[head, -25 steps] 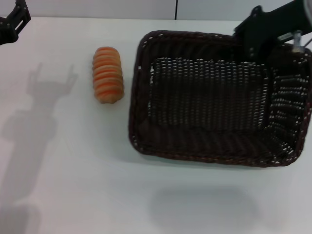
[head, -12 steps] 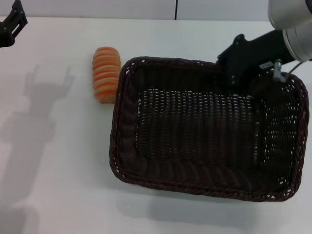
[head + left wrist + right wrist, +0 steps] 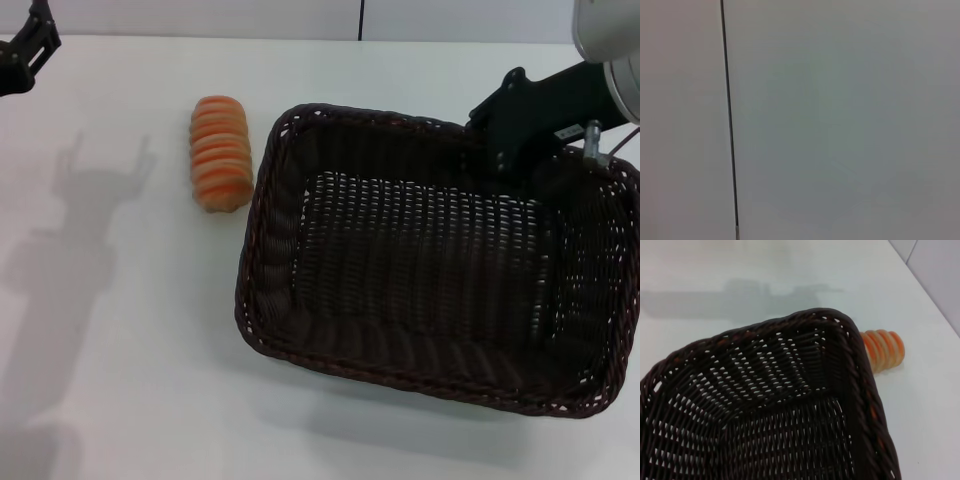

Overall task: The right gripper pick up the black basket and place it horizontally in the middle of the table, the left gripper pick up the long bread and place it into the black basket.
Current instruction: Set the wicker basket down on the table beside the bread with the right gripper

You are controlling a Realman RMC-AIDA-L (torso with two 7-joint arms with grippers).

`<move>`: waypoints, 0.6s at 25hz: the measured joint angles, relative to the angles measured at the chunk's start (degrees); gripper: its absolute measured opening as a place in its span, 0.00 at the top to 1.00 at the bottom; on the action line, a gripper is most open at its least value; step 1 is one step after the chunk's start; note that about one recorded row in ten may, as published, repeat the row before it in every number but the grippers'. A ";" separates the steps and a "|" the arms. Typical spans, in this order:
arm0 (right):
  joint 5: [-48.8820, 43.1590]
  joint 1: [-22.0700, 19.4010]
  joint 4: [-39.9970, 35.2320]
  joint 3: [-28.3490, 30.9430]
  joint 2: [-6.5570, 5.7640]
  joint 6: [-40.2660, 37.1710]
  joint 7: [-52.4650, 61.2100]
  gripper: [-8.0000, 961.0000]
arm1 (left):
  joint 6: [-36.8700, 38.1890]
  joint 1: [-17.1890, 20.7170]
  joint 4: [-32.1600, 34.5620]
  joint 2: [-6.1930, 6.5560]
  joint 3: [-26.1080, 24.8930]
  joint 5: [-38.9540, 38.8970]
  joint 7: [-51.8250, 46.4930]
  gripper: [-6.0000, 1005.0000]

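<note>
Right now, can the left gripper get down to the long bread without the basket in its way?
Probably yes. The long bread lies bare on the table, just beside the black basket, with open tabletop toward the left gripper.

Left gripper (image 3: 22,55) at far left; right gripper (image 3: 520,125) far right.
</note>
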 joint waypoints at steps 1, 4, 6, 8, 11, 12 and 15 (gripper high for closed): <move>0.00 0.00 0.00 0.00 0.00 0.00 0.00 0.82 | -0.01 0.08 0.02 -0.02 0.03 0.01 0.00 0.14; -0.91 0.56 0.20 -0.40 0.00 0.06 0.42 0.82 | -0.04 0.18 0.04 -0.08 0.06 0.02 0.00 0.14; -1.88 0.64 0.72 -1.15 0.09 -0.47 0.67 0.82 | -0.05 0.23 0.04 -0.08 0.07 0.02 0.00 0.14; -3.21 0.70 1.18 -2.26 0.24 -1.54 1.49 0.82 | -0.05 0.26 0.05 -0.08 0.09 0.02 0.00 0.14; -5.18 0.98 1.42 -4.02 0.35 -3.32 3.14 0.82 | -0.09 0.26 0.05 -0.08 0.07 0.02 0.00 0.14; -5.55 1.04 1.57 -4.57 0.37 -3.90 3.48 0.82 | -0.10 0.22 0.05 -0.10 0.03 0.01 0.00 0.14; -5.94 1.02 2.58 -5.81 0.42 -5.77 4.44 0.71 | -0.13 0.04 0.04 -0.11 -0.08 0.00 -0.01 0.14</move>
